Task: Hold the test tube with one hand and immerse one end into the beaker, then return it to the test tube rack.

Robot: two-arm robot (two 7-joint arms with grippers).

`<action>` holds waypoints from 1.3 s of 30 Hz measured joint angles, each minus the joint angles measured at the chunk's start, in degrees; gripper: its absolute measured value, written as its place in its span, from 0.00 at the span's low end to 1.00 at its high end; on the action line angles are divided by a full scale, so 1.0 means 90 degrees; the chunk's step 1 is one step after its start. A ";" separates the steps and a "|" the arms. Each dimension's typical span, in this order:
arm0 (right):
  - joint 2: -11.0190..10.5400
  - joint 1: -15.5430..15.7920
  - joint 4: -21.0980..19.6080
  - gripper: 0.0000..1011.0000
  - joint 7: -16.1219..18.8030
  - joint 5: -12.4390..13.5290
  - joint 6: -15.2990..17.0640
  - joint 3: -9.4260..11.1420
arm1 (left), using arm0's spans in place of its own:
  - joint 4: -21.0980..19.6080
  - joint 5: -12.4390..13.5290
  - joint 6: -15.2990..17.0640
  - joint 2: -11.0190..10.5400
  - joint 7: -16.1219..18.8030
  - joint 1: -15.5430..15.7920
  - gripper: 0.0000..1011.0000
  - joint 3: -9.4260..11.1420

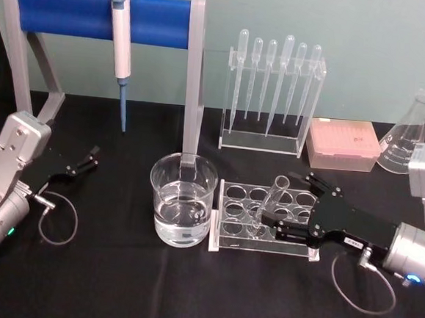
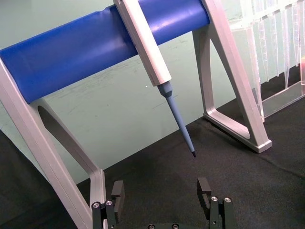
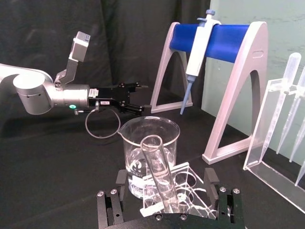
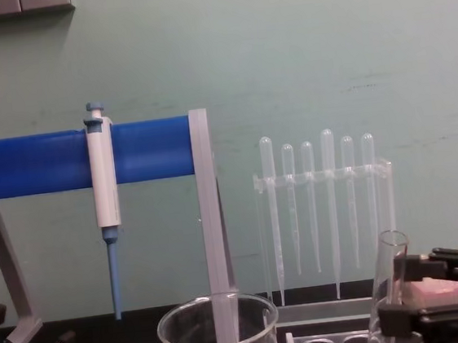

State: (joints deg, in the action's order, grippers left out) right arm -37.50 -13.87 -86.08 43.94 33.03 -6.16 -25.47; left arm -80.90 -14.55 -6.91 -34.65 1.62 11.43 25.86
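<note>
The right gripper (image 1: 281, 201), fingers spread wide, straddles without touching the test tube (image 3: 159, 171), which leans in the test tube rack (image 1: 232, 205), the beaker (image 1: 182, 201) just left of the rack, the left gripper (image 1: 86, 160), also spread, far left of it.

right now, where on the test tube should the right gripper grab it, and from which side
Probably the bare shaft of the test tube above the rack, from the robot's right. The tube leans in its hole with that stretch clear, the right gripper sits open with a finger either side of it, and the beaker blocks the left.
</note>
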 joint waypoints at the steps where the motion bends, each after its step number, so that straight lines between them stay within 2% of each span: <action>1: 0.0000 0.0000 0.0000 0.99 0.0000 0.0000 0.0000 0.0000 | 0.0000 0.0000 0.0000 0.0000 0.0000 0.0000 0.99 0.0000; 11: 0.0182 -0.0335 0.0176 0.99 0.0012 -0.0162 0.0031 -0.0230 | 0.0000 0.0000 0.0000 0.0000 0.0000 0.0000 0.99 0.0000; 23: 0.0204 -0.0355 0.0191 0.98 -0.0019 -0.0194 0.0000 -0.0247 | 0.0000 0.0000 0.0000 0.0000 0.0000 0.0000 0.99 0.0000; 27: 0.0200 -0.0353 0.0190 0.92 -0.0020 -0.0188 0.0001 -0.0245 | 0.0000 0.0000 0.0000 0.0000 0.0000 0.0000 0.99 0.0000; 31: 0.0199 -0.0351 0.0187 0.78 -0.0021 -0.0182 0.0003 -0.0243 | 0.0000 0.0000 0.0000 0.0000 0.0000 0.0000 0.99 0.0000; 34: 0.0197 -0.0349 0.0186 0.72 -0.0021 -0.0180 0.0004 -0.0241 | 0.0000 0.0000 0.0000 0.0000 0.0000 0.0000 0.99 0.0000; 37: 0.0195 -0.0348 0.0183 0.59 -0.0021 -0.0178 0.0006 -0.0239 | 0.0000 0.0000 0.0000 0.0000 0.0000 0.0000 0.99 0.0000; 39: 0.0194 -0.0347 0.0183 0.56 -0.0021 -0.0177 0.0007 -0.0238 | 0.0000 0.0000 0.0000 0.0000 0.0000 0.0000 0.99 0.0000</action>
State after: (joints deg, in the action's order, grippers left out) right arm -35.76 -16.99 -84.43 43.75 31.44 -6.10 -27.62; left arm -80.90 -14.55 -6.91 -34.65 1.62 11.43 25.86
